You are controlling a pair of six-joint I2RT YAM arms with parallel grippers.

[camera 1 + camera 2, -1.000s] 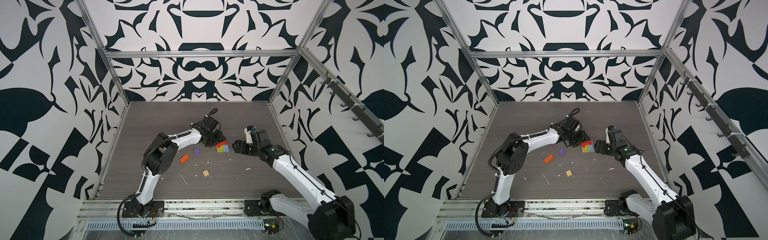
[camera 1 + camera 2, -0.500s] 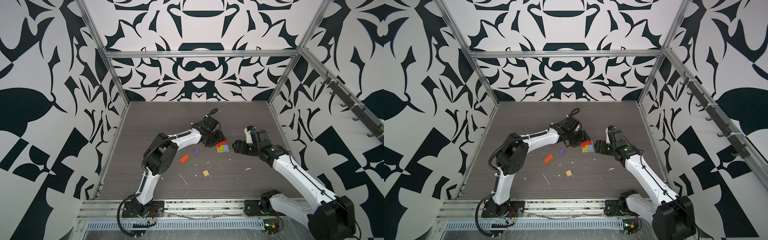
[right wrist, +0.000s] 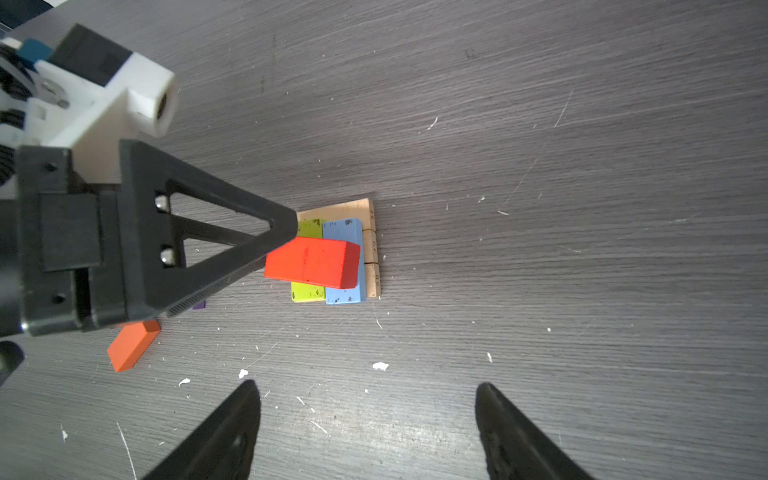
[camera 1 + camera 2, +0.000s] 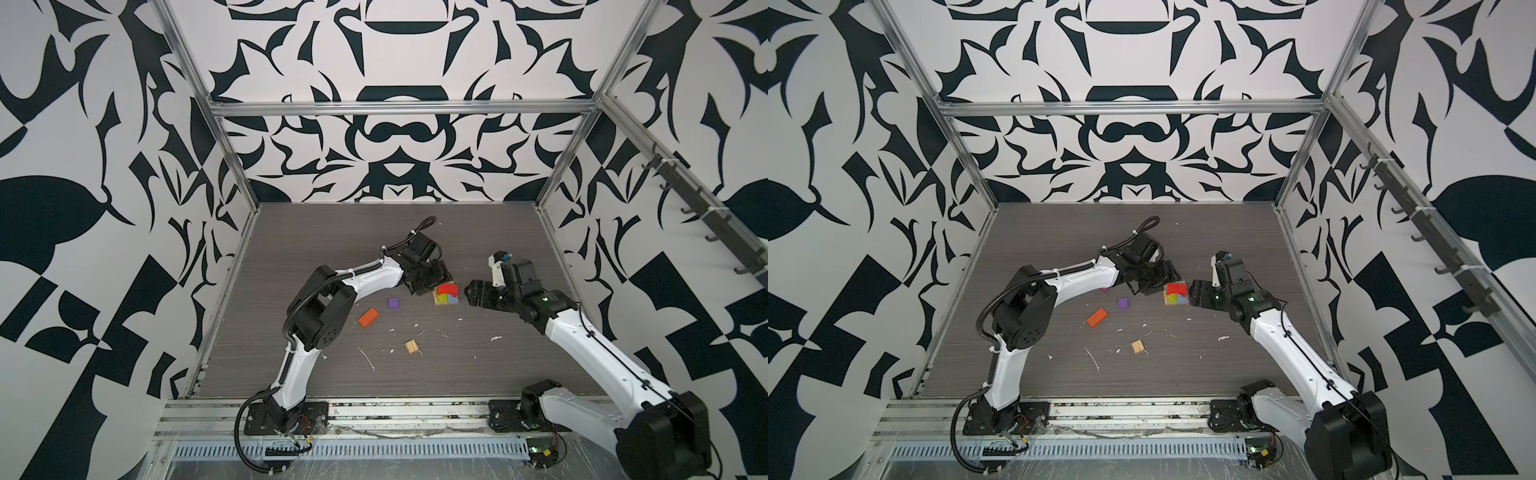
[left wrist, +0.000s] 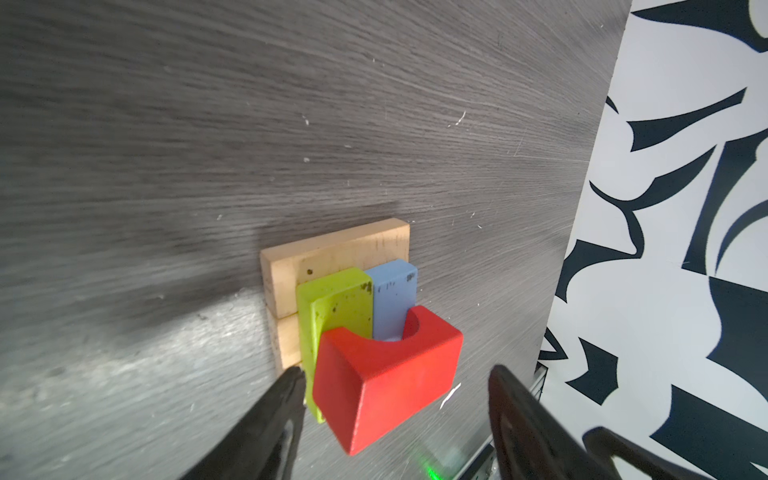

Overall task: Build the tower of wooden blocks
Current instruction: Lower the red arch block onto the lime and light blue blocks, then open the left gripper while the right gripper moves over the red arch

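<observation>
The wood block tower [image 4: 446,294] [image 4: 1176,294] stands mid-table: a tan plank base [image 5: 332,249] [image 3: 370,249] carrying a lime green block [image 5: 340,307] and a light blue block [image 5: 390,295] side by side. A red block [image 5: 386,374] [image 3: 311,262] with an arched notch lies crosswise on them, overhanging one edge. My left gripper [image 4: 432,282] [image 5: 395,372] straddles the red block with its jaws open, one finger close to the block and a clear gap at the other. My right gripper [image 4: 471,293] [image 3: 366,388] is open and empty, just right of the tower.
Loose wood blocks lie left of and in front of the tower: a purple cube [image 4: 393,303] [image 4: 1122,303], an orange block [image 4: 368,317] [image 3: 133,345] and a ridged tan square [image 4: 411,346] [image 4: 1138,346]. White scraps dot the table. Patterned walls enclose three sides.
My left gripper's jaws have spread apart around the red block, which stays on the stack. Neither arm has visibly shifted.
</observation>
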